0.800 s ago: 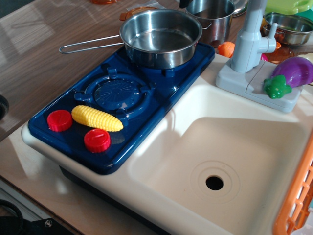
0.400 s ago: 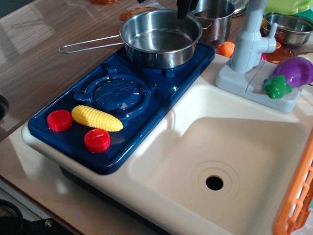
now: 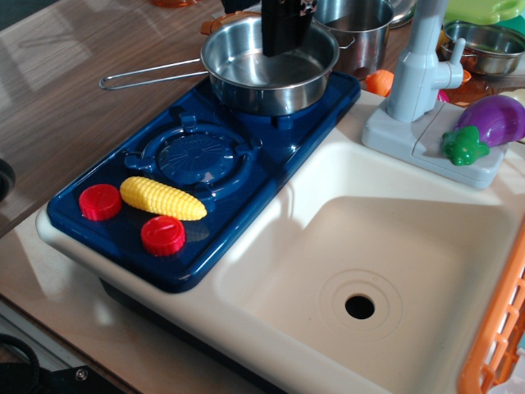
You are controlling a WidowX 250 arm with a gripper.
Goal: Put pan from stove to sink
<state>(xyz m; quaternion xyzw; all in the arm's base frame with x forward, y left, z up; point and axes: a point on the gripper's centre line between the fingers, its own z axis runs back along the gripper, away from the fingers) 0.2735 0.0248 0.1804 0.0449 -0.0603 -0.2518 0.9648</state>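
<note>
Claw (image 3: 281, 37) above pan (image 3: 271, 64) on stove (image 3: 246, 172)

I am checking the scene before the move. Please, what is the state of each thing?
pan: empty, on the stove's far burner
stove: near burner free
sink: empty
corn: lying between the red knobs
gripper: over the pan, grip unclear

Pan (image 3: 271, 66) sits on the far burner of the stove (image 3: 205, 172), handle pointing left. Dark gripper (image 3: 287, 25) hangs over the pan; jaw state unclear. Corn (image 3: 162, 198) lies between red knobs (image 3: 162, 235). Sink (image 3: 394, 271) holds nothing.
</note>
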